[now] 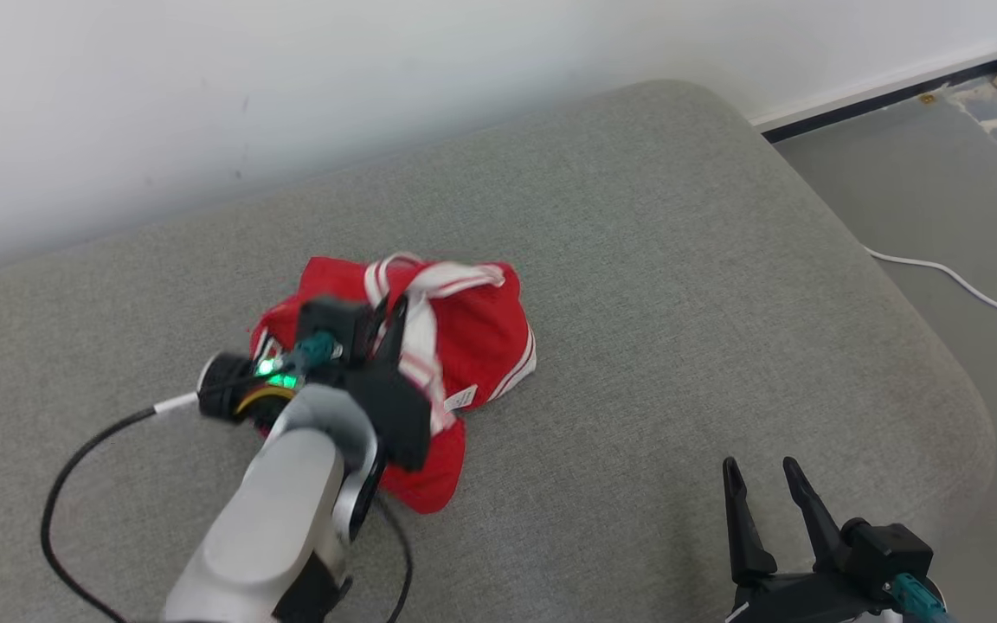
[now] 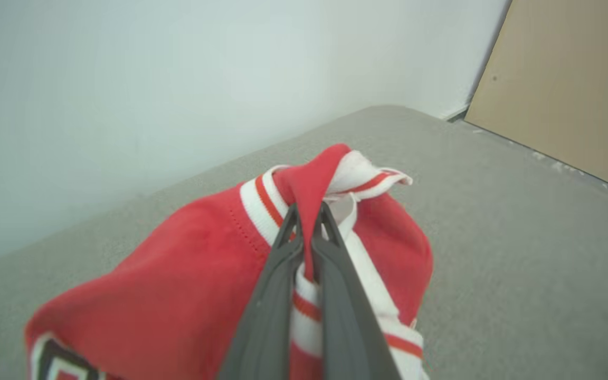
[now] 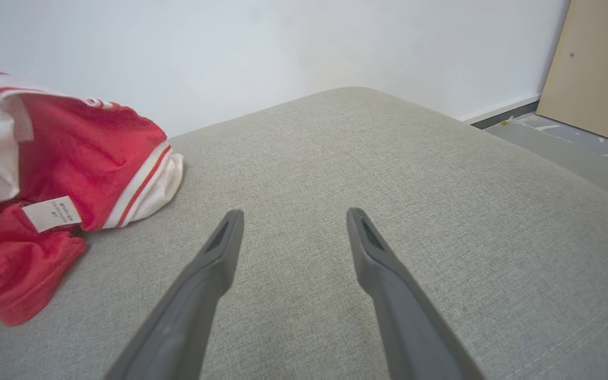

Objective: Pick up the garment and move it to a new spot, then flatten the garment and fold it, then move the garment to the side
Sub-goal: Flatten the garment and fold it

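Note:
The garment (image 1: pixel 472 333) is a red jersey with white and red striped trim, bunched in a heap on the grey cushion (image 1: pixel 680 260). My left gripper (image 1: pixel 395 322) reaches over the heap from the near side. In the left wrist view its two dark fingers (image 2: pixel 283 274) are shut on a raised red fold of the garment (image 2: pixel 177 274) beside the striped trim. My right gripper (image 1: pixel 762 472) stands open at the lower right, above bare cushion and apart from the cloth. In the right wrist view the garment (image 3: pixel 87 158) lies at the left with a white label showing.
A white wall runs along the cushion's far side. To the right the cushion's rounded edge drops to a grey floor (image 1: pixel 940 199) with a white cable (image 1: pixel 957 281). A tan board (image 3: pixel 594 68) leans at the far right. A black cable (image 1: pixel 66 484) trails from my left arm.

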You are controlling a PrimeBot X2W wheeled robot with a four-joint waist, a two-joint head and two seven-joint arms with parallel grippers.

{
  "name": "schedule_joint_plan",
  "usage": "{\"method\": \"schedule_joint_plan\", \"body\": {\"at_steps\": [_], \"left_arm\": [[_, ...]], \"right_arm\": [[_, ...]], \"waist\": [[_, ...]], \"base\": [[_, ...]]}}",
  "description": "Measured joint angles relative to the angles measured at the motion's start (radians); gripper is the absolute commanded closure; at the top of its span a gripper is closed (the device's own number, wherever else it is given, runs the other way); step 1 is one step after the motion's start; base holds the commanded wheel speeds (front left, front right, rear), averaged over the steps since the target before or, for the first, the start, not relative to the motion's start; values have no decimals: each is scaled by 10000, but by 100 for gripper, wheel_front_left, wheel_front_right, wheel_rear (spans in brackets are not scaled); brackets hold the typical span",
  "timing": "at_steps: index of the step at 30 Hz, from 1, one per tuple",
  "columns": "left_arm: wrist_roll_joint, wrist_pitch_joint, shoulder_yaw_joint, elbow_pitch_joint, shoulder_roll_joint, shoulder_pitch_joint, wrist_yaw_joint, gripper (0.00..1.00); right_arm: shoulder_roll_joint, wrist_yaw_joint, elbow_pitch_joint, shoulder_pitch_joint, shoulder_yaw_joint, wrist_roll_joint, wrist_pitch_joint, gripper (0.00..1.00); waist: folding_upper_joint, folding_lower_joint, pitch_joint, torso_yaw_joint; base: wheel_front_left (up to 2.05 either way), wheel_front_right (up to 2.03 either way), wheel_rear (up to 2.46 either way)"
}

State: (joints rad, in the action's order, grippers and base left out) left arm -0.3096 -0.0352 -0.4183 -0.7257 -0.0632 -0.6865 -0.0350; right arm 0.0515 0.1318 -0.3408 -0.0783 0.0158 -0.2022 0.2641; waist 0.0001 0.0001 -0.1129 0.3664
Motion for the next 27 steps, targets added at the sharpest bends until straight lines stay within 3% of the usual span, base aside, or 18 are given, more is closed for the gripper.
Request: {"method": "schedule_joint_plan", "body": {"at_steps": [4,8,11,14,19,27], "left_arm": [[-752,-531,-443,782,100,-700,-414,100],[-2750,-1216,-1427,2199,119,-1323,-610,100],[-4376,-1875,-1898,3323,148,-1843,-485,100],[-5104,-2155,-2188,4006,142,-2065,-67,100],[-5206,-2203,-2456,3580,81,-1406,353,100],[-5471,-2234,-2077,1620,-884,626,656,100]], "right_arm": [[2,0,-44,0,-17,-4,0,0],[-2,0,-69,-1,-12,-4,0,0],[2,0,-52,12,119,2,2,0],[2,0,-29,40,188,17,0,0],[6,0,38,77,228,17,2,0],[2,0,63,15,138,73,0,0]], "waist": [[0,0,24,89],[0,-1,70,150],[0,-1,92,75],[0,-1,118,-107],[0,-1,119,-587],[0,-1,4,-1551]], "base": [[0,0,0],[0,0,0],[0,0,0],[0,0,0],[0,0,0],[0,0,0]]}}
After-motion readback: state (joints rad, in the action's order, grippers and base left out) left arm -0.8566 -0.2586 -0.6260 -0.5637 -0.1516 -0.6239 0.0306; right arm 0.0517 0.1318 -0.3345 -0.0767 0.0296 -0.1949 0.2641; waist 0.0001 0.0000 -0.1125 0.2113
